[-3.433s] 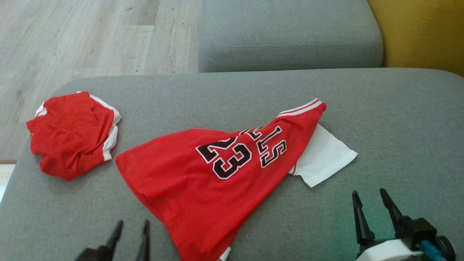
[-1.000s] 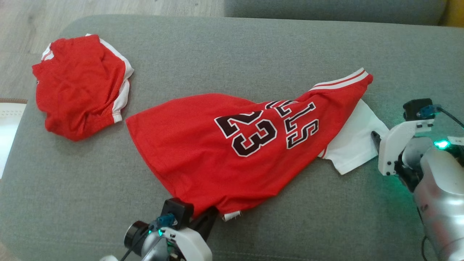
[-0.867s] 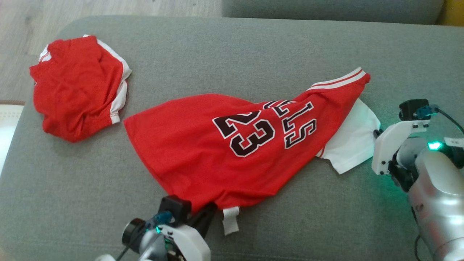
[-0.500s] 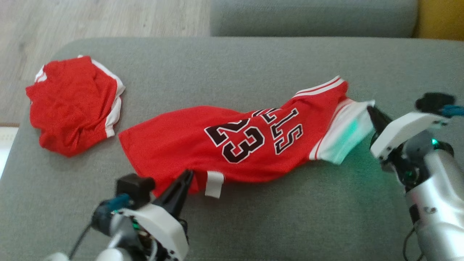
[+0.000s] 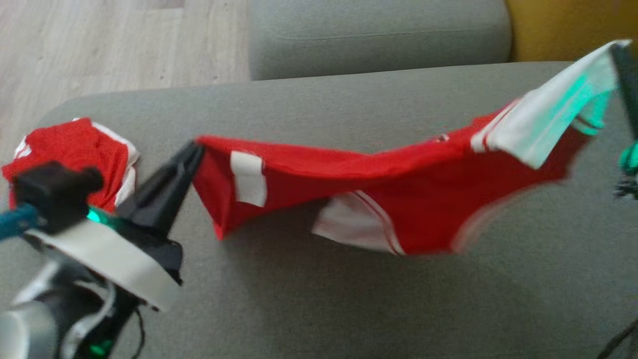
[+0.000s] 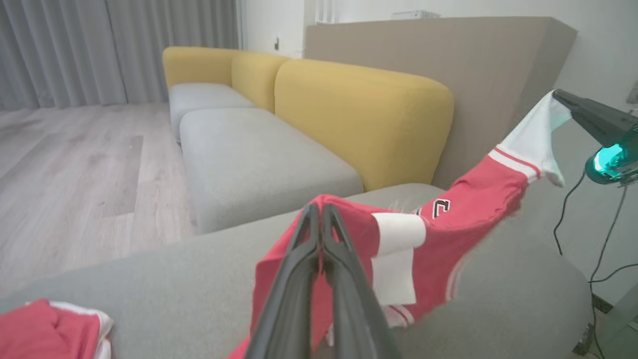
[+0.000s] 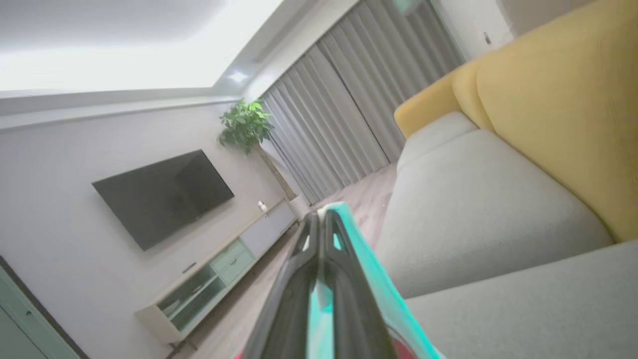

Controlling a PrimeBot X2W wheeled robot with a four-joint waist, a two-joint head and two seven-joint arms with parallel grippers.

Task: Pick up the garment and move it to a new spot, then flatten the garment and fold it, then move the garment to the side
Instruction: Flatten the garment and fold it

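Grey fabric sofa cushion [image 5: 349, 309] is the work surface. A red jersey with white sleeves [image 5: 398, 199] hangs stretched above it, sagging mid-span. The left end effector [image 5: 193, 148] is clamped on its hem and the right end effector [image 5: 619, 50] on a white sleeve. Step in hand, as judged: transfer. The next move calls for lowering it onto a fresh cushion spot, kept taut.

There were two red garments, a hanging jersey [image 5: 423, 199] and a crumpled bundle [image 5: 70, 144]; two grippers, the left gripper [image 5: 196, 147] and the right gripper [image 5: 619, 50]; one television [image 7: 164, 194], one potted plant [image 7: 244, 124], one low cabinet [image 7: 224, 269].
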